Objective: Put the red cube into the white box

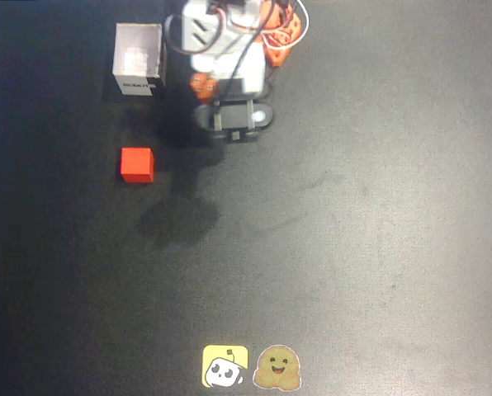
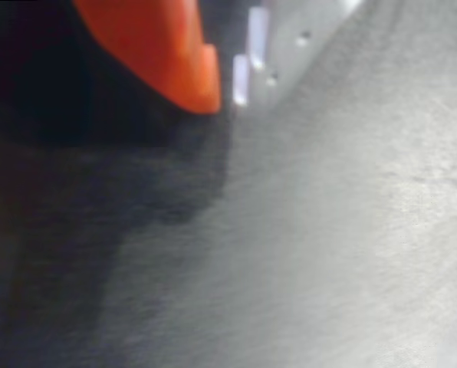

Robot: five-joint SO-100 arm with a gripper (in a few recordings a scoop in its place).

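Light is falling evenly from above in the overhead view, leaving the dark tabletop (image 1: 378, 206) dim and slightly grainy. The arm (image 1: 225, 58) is casting a soft shadow toward the lower left, pooling as a dark blotch below the red cube (image 1: 137, 164). The white box (image 1: 139, 59) is glaring, nearly washed out on top. The wrist view is blurring heavily: the orange pincer (image 2: 211, 84) is showing out of focus, the left side sinking into deep shadow while the right is glowing pale grey.

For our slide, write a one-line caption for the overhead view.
Red cube lies on the dark table below the white box.
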